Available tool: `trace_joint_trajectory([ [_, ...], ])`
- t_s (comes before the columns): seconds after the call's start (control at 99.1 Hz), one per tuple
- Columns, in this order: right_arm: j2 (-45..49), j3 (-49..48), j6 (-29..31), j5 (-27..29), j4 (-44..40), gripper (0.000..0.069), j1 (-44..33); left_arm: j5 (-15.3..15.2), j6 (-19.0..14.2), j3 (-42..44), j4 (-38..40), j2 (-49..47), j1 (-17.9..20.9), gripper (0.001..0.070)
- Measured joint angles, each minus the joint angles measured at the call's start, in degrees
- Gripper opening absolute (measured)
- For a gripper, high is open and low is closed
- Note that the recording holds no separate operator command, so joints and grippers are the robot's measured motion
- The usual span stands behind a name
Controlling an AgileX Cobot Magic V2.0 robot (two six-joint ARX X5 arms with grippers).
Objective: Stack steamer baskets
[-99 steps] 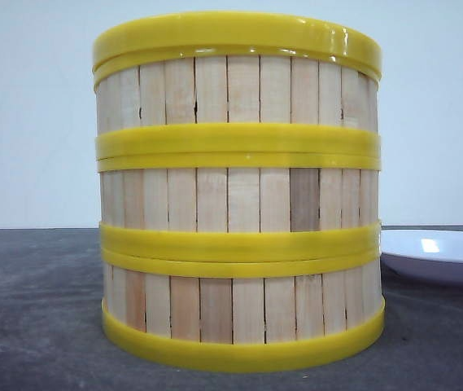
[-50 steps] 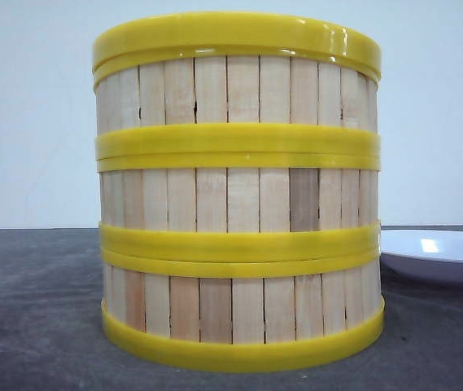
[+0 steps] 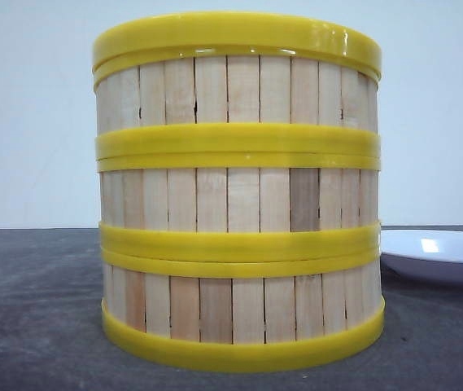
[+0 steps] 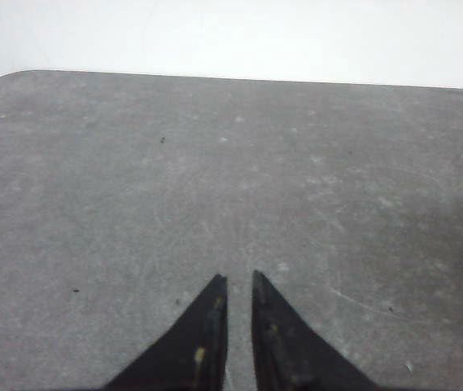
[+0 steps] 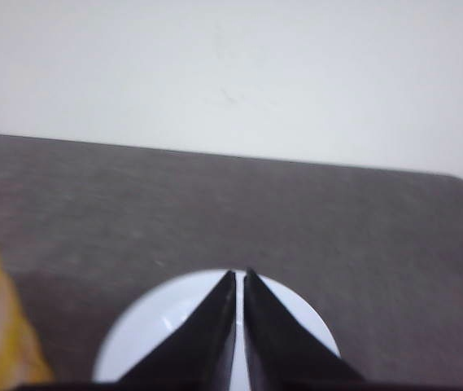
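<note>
Three baskets [image 3: 238, 191] stand stacked in one straight column on the grey counter [image 3: 36, 309], mid-frame in the front view. A white plate [image 3: 438, 254] lies just beside the stack at 3 o'clock. Left gripper [image 4: 238, 281] hangs over bare counter, jaws nearly closed, empty. Right gripper [image 5: 240, 274] hangs over the plate, jaws closed, empty.

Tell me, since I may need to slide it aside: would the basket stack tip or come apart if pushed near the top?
Probably it would shift before tipping: the stack looks about as wide as tall. The top basket seems only to rest on the one below, so a high push might slide it off. The slats look light.
</note>
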Motion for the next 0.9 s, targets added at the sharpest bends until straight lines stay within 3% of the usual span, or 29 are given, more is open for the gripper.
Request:
trace_joint_trajectory([
  [0.474,-19.2,-26.0,3.6,-0.2,7.7,0.0009,-3.5,0.0,0.0,0.0,0.0,0.0,0.0,0.0028],
  [0.898,-22.6,-28.3,4.4,-0.2,6.9,0.0009,-3.5,0.0,0.0,0.0,0.0,0.0,0.0,0.0028],
])
